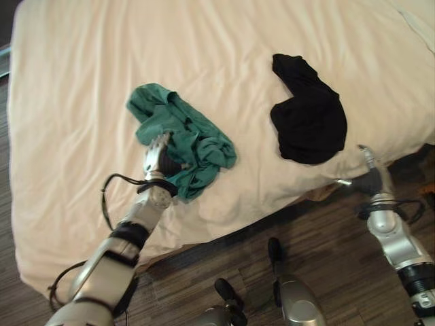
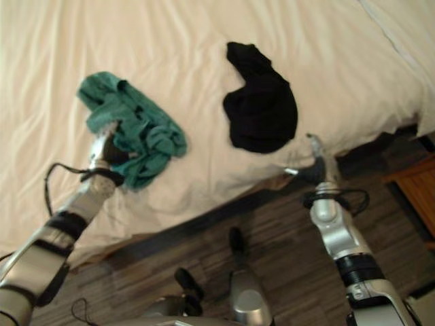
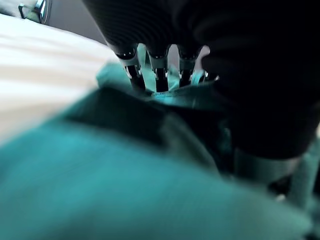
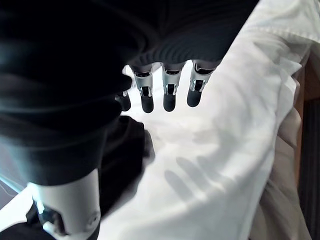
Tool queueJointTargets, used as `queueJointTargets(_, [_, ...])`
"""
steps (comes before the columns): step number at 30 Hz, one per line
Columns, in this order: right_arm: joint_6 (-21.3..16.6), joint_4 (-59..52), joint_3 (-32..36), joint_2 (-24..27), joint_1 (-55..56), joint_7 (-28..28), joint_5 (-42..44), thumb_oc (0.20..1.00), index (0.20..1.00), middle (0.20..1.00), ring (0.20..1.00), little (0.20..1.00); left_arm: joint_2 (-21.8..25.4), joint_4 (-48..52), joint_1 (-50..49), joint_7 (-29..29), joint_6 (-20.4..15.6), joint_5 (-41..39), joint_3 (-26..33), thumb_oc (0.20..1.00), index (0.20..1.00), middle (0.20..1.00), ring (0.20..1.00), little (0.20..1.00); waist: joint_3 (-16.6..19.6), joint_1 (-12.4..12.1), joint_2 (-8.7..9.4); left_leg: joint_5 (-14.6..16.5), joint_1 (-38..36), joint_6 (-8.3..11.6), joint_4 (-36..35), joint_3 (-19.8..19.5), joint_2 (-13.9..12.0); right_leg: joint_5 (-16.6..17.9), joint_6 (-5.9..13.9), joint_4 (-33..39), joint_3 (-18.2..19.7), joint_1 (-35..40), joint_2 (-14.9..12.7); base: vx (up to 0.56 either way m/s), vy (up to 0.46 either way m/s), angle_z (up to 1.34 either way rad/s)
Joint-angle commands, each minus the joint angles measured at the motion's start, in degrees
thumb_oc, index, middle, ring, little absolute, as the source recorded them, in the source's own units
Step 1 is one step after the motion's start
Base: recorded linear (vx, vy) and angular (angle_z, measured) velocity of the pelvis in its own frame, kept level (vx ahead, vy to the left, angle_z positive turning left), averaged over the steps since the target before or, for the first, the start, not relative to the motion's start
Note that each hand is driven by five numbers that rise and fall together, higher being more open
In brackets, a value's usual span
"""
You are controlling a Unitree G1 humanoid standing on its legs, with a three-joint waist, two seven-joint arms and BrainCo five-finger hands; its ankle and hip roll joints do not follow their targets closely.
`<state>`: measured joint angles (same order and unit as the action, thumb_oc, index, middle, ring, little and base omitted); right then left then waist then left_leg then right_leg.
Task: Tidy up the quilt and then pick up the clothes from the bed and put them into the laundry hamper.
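Observation:
A crumpled green garment [image 1: 194, 139] lies on the cream quilt [image 1: 75, 102] near the bed's front edge. My left hand [image 1: 158, 151] rests on its near side, and in the left wrist view its straight fingers [image 3: 157, 75] press into the green cloth [image 3: 100, 190] without curling round it. To the right lies a black garment [image 1: 309, 119]. Just off the bed's edge near it, my right hand [image 1: 370, 173] hovers open, its fingers [image 4: 170, 97] straight above the white quilt [image 4: 225, 150], with the black garment [image 4: 122, 155] beside its thumb.
Dark wood floor [image 1: 326, 244] runs along the bed's front edge. A wooden bedside cabinet [image 2: 414, 193] stands at the right. The quilt's far right corner [image 2: 408, 27] folds over by the head of the bed.

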<state>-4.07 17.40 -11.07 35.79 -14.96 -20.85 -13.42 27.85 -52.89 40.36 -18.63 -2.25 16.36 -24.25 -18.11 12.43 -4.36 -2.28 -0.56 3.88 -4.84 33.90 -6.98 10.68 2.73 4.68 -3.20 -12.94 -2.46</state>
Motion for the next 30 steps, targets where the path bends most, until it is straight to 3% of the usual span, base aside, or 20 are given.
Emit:
queueJointTargets(1, [-1.9,-2.9,1.7,0.2,-1.9,-0.7,-0.2,1.000,1.000,1.000,1.000,1.000,-0.6,-4.7,3.8,2.6,0.6,4.2,-1.4,0.200,0.200,0.200,0.200,0.200,1.0,-0.2,3.27,0.9,0.1,5.92,-0.2,-4.0,-5.7,-10.9,9.37,-1.1,-3.2,3.2,-6.2,0.00,-0.023,-0.12])
queueJointTargets(5, [-1.2,-1.7,0.0,2.8,-6.3,-0.7,-1.8,1.000,1.000,1.000,1.000,1.000,-5.0,-7.6,2.1,4.4,0.4,4.8,-2.8,0.200,0.200,0.200,0.200,0.200,0.9,-1.3,3.22,0.3,0.9,6.14,-0.2,-4.9,-6.1,-11.0,9.17,-1.8,-4.0,2.6,-6.4,0.00,-0.025,0.07])
queueJointTargets(9, [0.2,1.0,-2.2,6.8,-12.0,-1.1,-4.4,1.000,1.000,1.000,1.000,1.000,-6.7,-1.8,-2.9,4.0,-1.7,0.3,-1.9,0.200,0.200,0.200,0.200,0.200,0.5,-3.2,2.95,-0.2,1.6,6.36,-0.2,-6.1,-6.1,-11.1,8.88,-1.9,-4.9,2.9,-6.6,-0.02,-0.086,0.18])
queueJointTargets(10, [1.3,3.0,-3.9,10.2,-15.9,-1.1,-6.6,1.000,1.000,1.000,1.000,1.000,-5.7,8.3,-10.7,5.5,-5.9,-6.1,-0.8,0.200,0.200,0.200,0.200,0.200,-0.2,-5.5,2.50,-1.9,2.9,6.15,-0.2,-6.5,-6.3,-10.1,8.08,-1.7,-5.9,2.3,-6.6,-0.09,-0.142,0.28])
queueJointTargets(12, [1.6,7.7,-6.0,12.3,-19.6,-0.7,-6.1,1.000,1.000,1.000,1.000,1.000,-3.4,17.3,-19.5,8.3,-8.5,-10.0,0.0,0.200,0.200,0.200,0.200,0.200,-0.5,-7.5,1.66,-2.3,3.7,6.38,-0.2,-7.4,-6.2,-10.0,7.96,-1.2,-6.7,2.5,-6.7,-0.04,-0.126,0.34])
queueJointTargets(14, [1.6,10.3,-7.2,12.7,-21.4,-0.4,-5.9,1.000,1.000,1.000,1.000,1.000,-2.4,20.4,-23.0,9.6,-8.9,-10.9,0.4,0.200,0.200,0.200,0.200,0.200,-0.5,-7.9,1.30,-2.5,4.0,6.50,-0.2,-7.7,-6.3,-10.0,7.88,-1.0,-7.2,2.7,-6.7,0.00,-0.053,0.33])
queueJointTargets(16, [2.0,20.5,-10.3,15.2,-27.7,1.1,-4.7,1.000,1.000,1.000,1.000,1.000,2.0,28.2,-32.0,11.6,-10.6,-14.3,2.0,0.200,0.200,0.200,0.200,0.200,-0.6,-10.5,-0.45,-3.1,5.0,6.97,-0.2,-8.7,-6.1,-10.1,7.71,-0.4,-8.4,3.1,-6.9,0.00,-0.054,0.29])
queueJointTargets(17, [2.0,20.7,-10.7,15.2,-28.0,1.1,-4.6,1.000,1.000,1.000,1.000,1.000,2.0,28.3,-32.2,11.6,-10.6,-14.3,2.2,0.200,0.200,0.200,0.200,0.200,-0.6,-10.3,-0.47,-3.1,5.1,6.98,-0.2,-8.7,-6.1,-10.1,7.70,-0.4,-8.5,3.1,-6.8,0.01,-0.032,0.35])
queueJointTargets(22, [3.0,47.3,-19.2,16.8,-43.7,4.6,-3.7,1.000,1.000,1.000,1.000,1.000,6.2,34.5,-44.3,16.7,-12.0,-21.9,3.9,0.200,0.200,0.200,0.200,0.200,-0.9,-13.6,-5.19,-4.5,6.9,7.86,-0.2,-10.5,-5.5,-10.3,7.74,0.3,-11.1,3.7,-7.3,0.00,-0.013,0.36])
queueJointTargets(23, [3.2,50.2,-19.4,16.3,-44.5,5.7,-3.0,0.250,0.250,0.250,0.250,0.250,5.8,34.4,-45.3,17.5,-11.7,-23.3,4.5,0.200,0.200,0.200,0.200,0.200,-0.9,-13.8,-5.74,-4.6,7.0,7.90,-0.2,-10.8,-5.4,-10.4,7.72,0.3,-11.5,3.9,-7.4,0.00,-0.004,0.30])
queueJointTargets(24, [3.1,50.3,-19.5,16.3,-44.6,5.6,-3.0,0.200,0.200,0.200,0.200,0.200,5.8,34.4,-45.4,17.5,-11.7,-23.4,4.6,0.200,0.200,0.200,0.200,0.200,-0.9,-13.7,-5.76,-4.6,7.0,7.90,-0.2,-10.9,-5.4,-10.5,7.72,0.3,-11.5,3.9,-7.4,0.00,-0.030,0.32])
queueJointTargets(27, [3.7,54.3,-15.6,13.5,-41.0,8.1,0.3,0.200,0.200,0.200,0.200,0.200,2.6,33.3,-46.1,18.9,-10.2,-26.8,5.4,0.200,0.200,0.200,0.200,0.200,-1.0,-14.4,-6.69,-4.8,6.4,7.85,-0.2,-11.9,-5.3,-11.1,7.62,0.3,-13.1,5.8,-7.6,0.00,-0.005,0.33])
queueJointTargets(30, [3.3,52.1,-13.2,12.3,-36.7,9.0,1.6,0.200,0.200,0.200,0.200,0.200,2.5,33.4,-45.4,18.4,-10.3,-23.5,5.4,0.200,0.200,0.200,0.200,0.200,-1.0,-14.3,-6.23,-4.4,5.3,7.51,-0.2,-12.4,-5.0,-11.2,7.63,0.3,-13.5,7.4,-7.7,0.00,0.045,0.32])
